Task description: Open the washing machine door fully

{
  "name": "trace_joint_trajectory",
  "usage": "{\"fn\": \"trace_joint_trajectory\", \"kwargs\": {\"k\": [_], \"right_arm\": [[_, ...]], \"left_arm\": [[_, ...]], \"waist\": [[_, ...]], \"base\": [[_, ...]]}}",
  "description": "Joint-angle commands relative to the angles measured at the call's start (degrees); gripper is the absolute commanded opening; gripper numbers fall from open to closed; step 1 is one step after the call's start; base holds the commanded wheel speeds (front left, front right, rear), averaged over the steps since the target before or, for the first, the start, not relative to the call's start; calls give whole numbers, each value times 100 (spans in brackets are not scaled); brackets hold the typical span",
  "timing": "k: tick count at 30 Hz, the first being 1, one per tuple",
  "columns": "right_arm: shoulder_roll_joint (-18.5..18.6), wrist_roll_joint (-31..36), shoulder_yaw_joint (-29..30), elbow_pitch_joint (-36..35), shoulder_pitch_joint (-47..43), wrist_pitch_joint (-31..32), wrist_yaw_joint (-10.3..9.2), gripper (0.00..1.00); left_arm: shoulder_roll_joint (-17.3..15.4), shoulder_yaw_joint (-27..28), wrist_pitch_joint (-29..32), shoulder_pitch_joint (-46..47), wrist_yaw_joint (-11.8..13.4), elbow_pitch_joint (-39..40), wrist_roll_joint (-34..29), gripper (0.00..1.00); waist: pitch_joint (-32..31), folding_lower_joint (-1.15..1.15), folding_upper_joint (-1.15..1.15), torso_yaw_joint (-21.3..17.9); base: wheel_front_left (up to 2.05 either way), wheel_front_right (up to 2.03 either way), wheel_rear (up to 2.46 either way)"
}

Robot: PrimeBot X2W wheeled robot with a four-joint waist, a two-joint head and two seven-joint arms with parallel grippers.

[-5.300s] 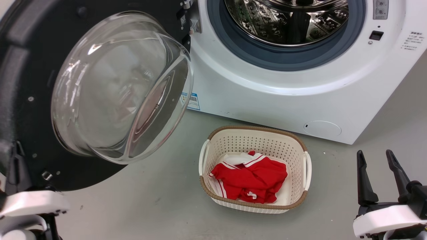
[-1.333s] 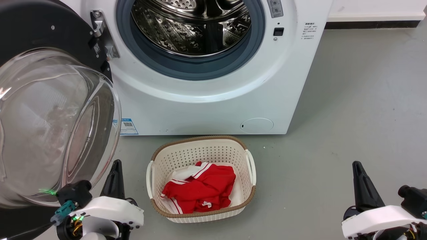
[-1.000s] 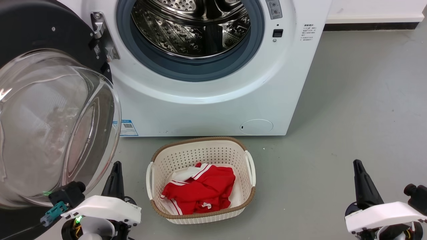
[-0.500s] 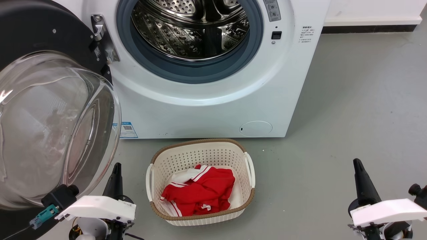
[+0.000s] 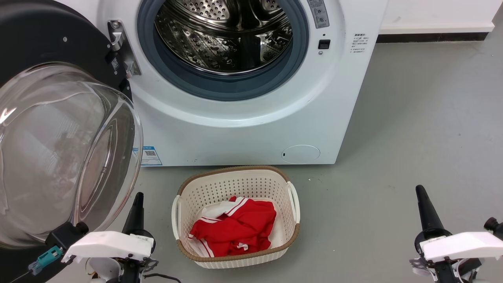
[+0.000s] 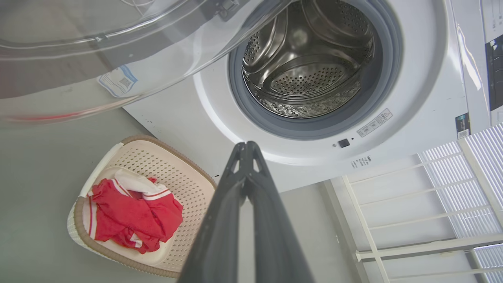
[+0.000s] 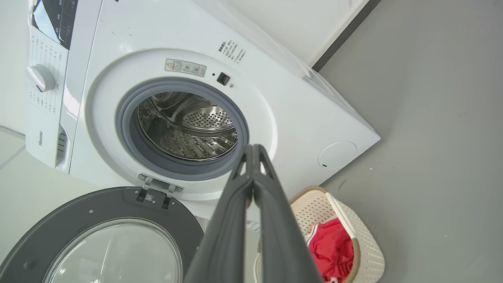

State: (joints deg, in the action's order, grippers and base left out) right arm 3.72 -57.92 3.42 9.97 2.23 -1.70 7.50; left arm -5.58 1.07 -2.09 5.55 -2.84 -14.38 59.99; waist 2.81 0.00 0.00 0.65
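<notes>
The washing machine [image 5: 243,129] stands ahead of both grippers, its drum [image 5: 224,35] bare. Its door [image 5: 63,149] hangs swung wide, just up-left of my left gripper [image 5: 137,198], no wider than a second ago and untouched, so I judge the opening done. That gripper and my right gripper [image 5: 421,194] have jaws pressed together, empty. My right wrist view reaches the machine's knob [image 7: 41,78], above where my head view stops.

The washing machine door [image 5: 47,43] hangs left of the washing machine [image 5: 235,129]. The laundry basket [image 5: 220,184] sits on the floor [image 5: 412,137] before it, with a garment [image 5: 235,228] inside.
</notes>
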Motion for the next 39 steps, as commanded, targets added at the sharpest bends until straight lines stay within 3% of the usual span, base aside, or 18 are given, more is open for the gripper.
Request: {"fn": "trace_joint_trajectory", "kwargs": {"k": [1,39], "right_arm": [[48,-192,20,-14,114,34,0,0],[33,-2343,121,251,315,472,-1,0]], "left_arm": [[-2,56,50,99,-42,64,165,0],[174,383,583,90,-330,51,2128,0]], "waist": [[-6,0,0,-1],[-152,0,0,-38]], "base": [[0,0,0],[0,0,0]]}}
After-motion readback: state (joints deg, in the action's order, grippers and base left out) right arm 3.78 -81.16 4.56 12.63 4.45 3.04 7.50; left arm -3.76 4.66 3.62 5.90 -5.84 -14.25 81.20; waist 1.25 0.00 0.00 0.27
